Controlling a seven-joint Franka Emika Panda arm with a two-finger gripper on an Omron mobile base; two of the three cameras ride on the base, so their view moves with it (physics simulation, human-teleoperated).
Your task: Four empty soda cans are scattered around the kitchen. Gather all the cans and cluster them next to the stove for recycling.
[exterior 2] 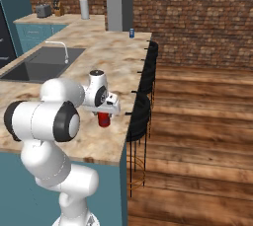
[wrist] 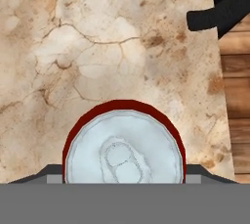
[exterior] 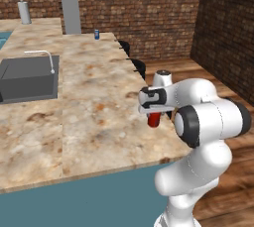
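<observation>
The jaws are clamped on a red soda can (wrist: 124, 142), one finger (wrist: 48, 173) pressed to each side of it; the can stands upright between them, silver top facing the hand. Below the jaws lies the marble bench (exterior: 89, 102), near its edge. A blue soda can (exterior: 97, 34) stands well apart from the jaws at the bench's far end. A black stool (wrist: 222, 8) sits just past the bench edge beside the jaws.

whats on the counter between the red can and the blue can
Nothing: in the right base view, only bare counter runs from the red can under the pincer to the blue can.
</observation>
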